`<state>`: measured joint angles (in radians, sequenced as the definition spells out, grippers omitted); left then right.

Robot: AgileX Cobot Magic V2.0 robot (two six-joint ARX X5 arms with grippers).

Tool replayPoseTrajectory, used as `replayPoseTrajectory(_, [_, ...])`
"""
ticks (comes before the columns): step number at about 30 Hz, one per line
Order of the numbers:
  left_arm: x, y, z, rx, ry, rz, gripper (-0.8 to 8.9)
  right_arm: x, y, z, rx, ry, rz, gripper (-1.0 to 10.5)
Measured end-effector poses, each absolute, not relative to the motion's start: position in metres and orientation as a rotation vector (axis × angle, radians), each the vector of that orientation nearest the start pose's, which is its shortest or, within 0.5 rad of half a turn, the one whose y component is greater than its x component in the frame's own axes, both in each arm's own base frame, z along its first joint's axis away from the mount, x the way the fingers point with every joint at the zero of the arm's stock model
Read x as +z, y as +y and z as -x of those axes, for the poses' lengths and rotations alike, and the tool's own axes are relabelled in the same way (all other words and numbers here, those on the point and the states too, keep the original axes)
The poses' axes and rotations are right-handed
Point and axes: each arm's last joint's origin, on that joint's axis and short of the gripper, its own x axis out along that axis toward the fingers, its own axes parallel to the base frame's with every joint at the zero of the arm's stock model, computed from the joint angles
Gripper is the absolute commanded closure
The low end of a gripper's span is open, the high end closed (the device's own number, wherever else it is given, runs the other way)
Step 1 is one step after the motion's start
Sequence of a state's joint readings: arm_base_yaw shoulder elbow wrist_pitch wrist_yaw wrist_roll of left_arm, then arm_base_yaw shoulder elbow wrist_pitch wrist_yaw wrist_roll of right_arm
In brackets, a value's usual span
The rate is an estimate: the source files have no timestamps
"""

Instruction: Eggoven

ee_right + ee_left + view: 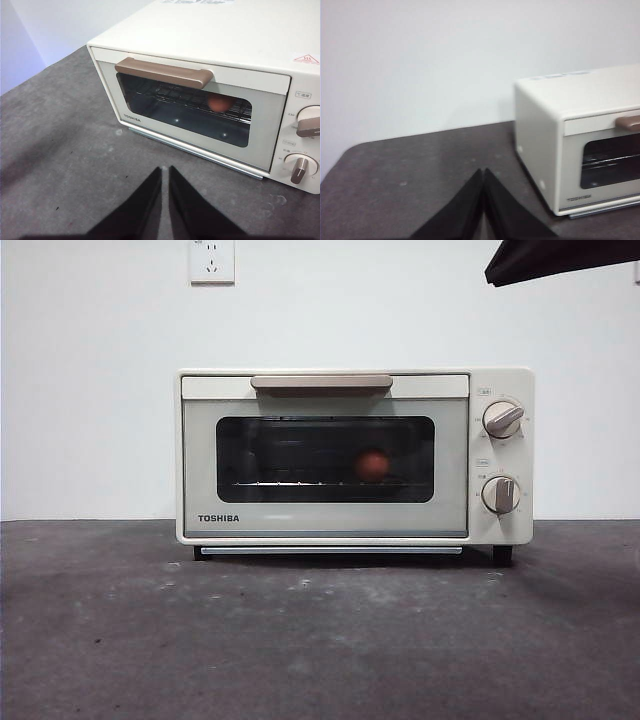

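Dark table (100, 640); egg (372, 464) dim behind oven (325, 515) glass.

- Toaster oven (355, 455): cream, boxy, TOSHIBA lettering on the door; upright on the dark table, door shut; beige handle across the top, dark glass window, two knobs stacked on one side.
- Egg (372, 465): small, orange-brown, smooth; rests on the wire rack inside, behind the glass.

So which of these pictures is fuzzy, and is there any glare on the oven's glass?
Left wrist view: soft all over, the logo on the cream boxy toaster oven unreadable. Right wrist view: sharper, with small bright glints on the dark glass door. Front view: sharp, the small orange-brown egg dim behind the tinted glass.
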<state>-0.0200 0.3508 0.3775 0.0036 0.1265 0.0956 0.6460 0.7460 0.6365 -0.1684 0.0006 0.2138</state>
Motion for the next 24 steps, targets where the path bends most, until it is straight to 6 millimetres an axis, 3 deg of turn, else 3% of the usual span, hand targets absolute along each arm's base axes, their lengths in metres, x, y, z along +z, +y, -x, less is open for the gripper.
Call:
replayPoseTrajectory(8, [0.199, -0.003, -0.099, -0.116, -0.025, -0.097, 8.06, 0.289, 0.102, -0.135, 0.609, 0.335, -0.115, 9.4])
replayPoseTrajectory(18, [0.165, -0.001, -0.095, -0.103, 0.071, -0.087, 8.06, 0.289, 0.102, -0.135, 0.609, 0.335, -0.115, 9.4])
replayPoseTrajectory(24, [0.157, -0.001, -0.095, -0.104, 0.146, -0.075, 8.06, 0.289, 0.102, -0.135, 0.609, 0.334, -0.116, 9.4])
